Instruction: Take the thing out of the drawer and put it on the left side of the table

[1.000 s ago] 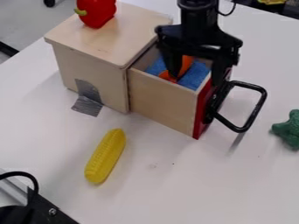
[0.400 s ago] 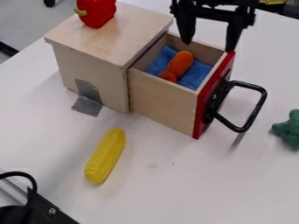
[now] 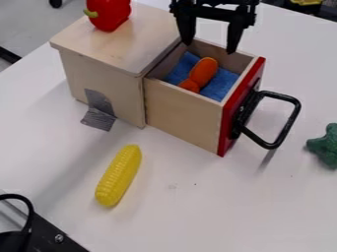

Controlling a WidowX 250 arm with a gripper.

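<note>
Gripper (image 3: pixel 209 48): fingers spread, nothing held, above the drawer's (image 3: pixel 182 117) far side
Orange toy (image 3: pixel 203 71): lying inside on blue cloth (image 3: pixel 222 84), ungrasped; pick-up judged the step in hand
Drawer: open; next move calls for centring over the toy, lowering and gripping
Table (image 3: pixel 164 216): left side awaits placement

Below jaws, reaching toward you: white table (image 3: pixel 204 206), soft shadows, pale diffuse light. Your left of jaws, past table's edge: grey floor (image 3: pixel 29 24), small dark object (image 3: pixel 56 3). Your right of jaws, beyond far edge: black clutter (image 3: pixel 323 11), yellow item (image 3: pixel 306 2), both cut off.
</note>
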